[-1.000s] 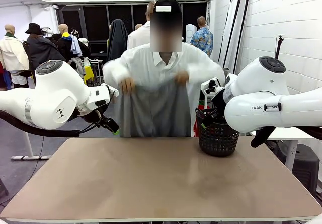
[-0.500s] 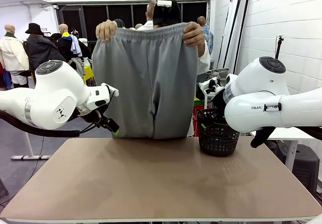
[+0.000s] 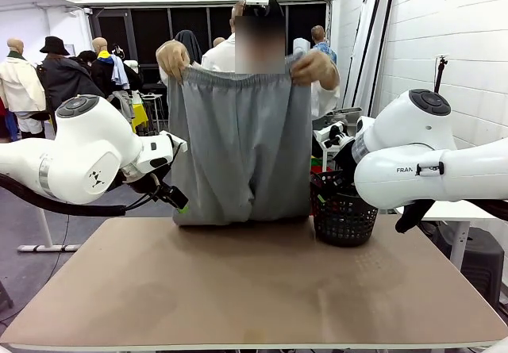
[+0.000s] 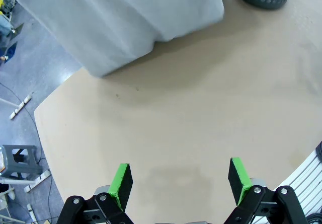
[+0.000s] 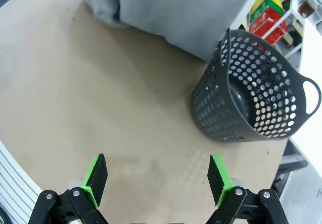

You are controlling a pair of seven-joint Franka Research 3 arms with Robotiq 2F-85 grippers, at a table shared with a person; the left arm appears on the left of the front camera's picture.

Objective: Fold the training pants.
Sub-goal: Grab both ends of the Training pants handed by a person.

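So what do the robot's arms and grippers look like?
The left arm and right arm are white, rounded, with dark grey joint caps. A black cable loops under the left; the right shows lettering FRAN. The left gripper and right gripper are black with green pads.

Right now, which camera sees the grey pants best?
The front view: the training pants hang full length from the person's hands, lower end bunched on the table. In both wrist views the top is cut off; the right one has them beside the basket.
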